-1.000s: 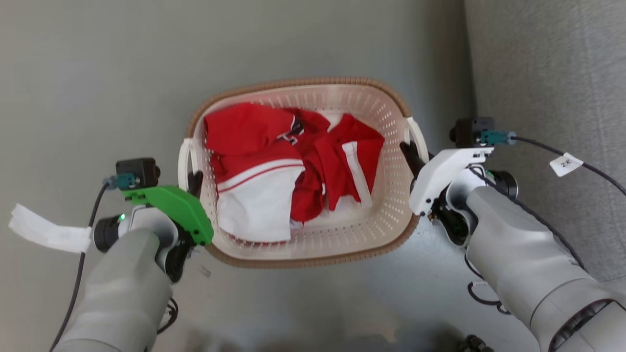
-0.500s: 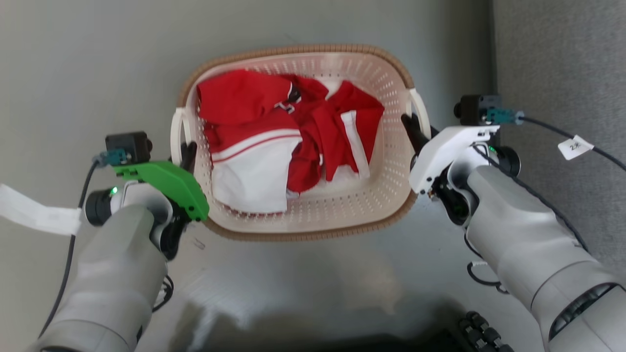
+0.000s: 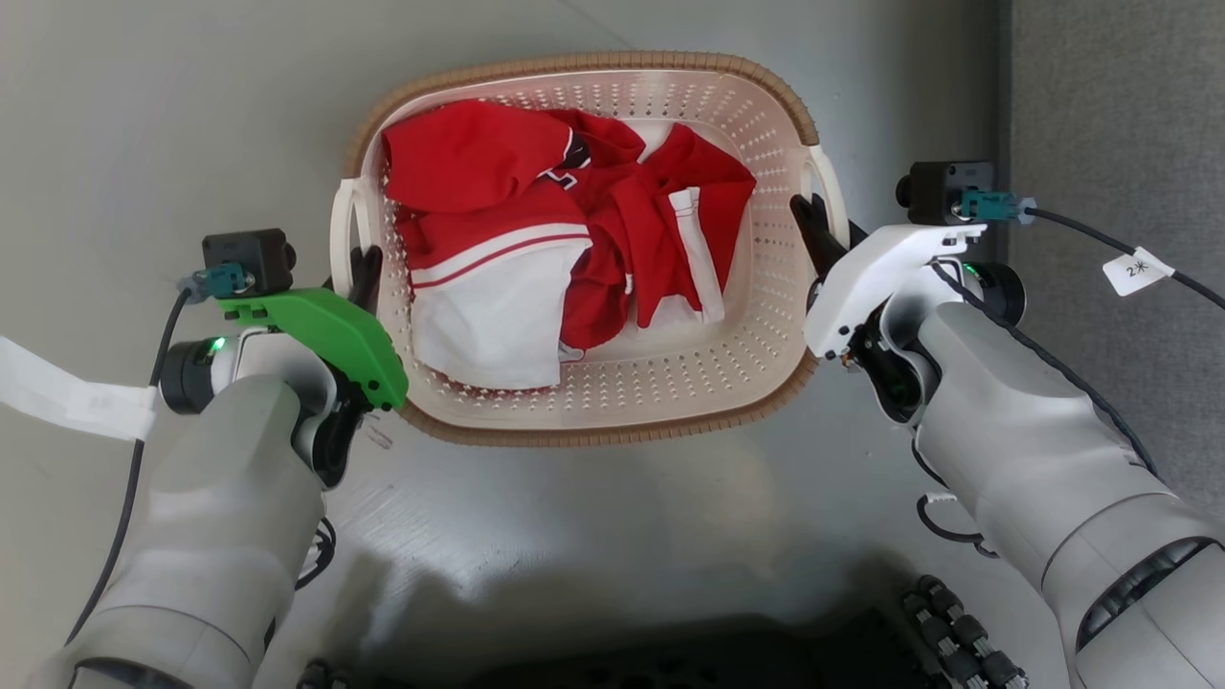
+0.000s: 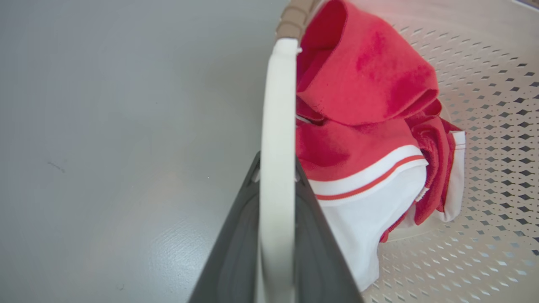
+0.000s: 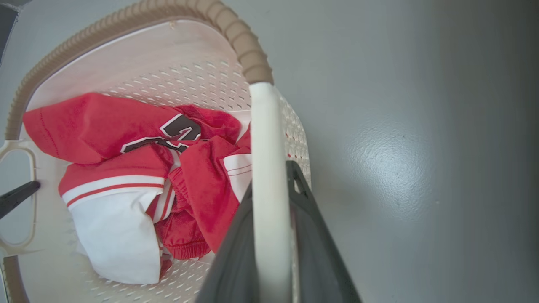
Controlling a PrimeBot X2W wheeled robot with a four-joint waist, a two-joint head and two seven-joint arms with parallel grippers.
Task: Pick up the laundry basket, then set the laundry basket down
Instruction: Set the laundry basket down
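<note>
While my two arms reach forward on either side of it, the laundry basket (image 3: 586, 436) sits between them above the grey floor (image 3: 144, 115), brown rim uppermost and its long side running across the head view. My left claw (image 3: 365, 277) is pinched on the white left handle (image 3: 341, 234). In the left wrist view that handle (image 4: 276, 147) runs straight up between my two dark fingers (image 4: 229, 256), which press on it from both sides. My right claw (image 3: 813, 225) grips the white right handle (image 3: 836, 196) the same way. In the right wrist view the bar (image 5: 267, 185) passes between that claw's fingers (image 5: 316, 256), with floor to its right. In that same view, a dark fingertip (image 5: 19, 195) of my left claw pokes through the opening of the far handle. Inside the basket lies a heap of red and white clothes (image 3: 536, 249), crumpled toward the left and far side, leaving the perforated cream wall bare nearest me. A textured grey surface (image 3: 1120, 96) borders the floor at my right. I cannot tell whether the basket's base touches the floor.
</note>
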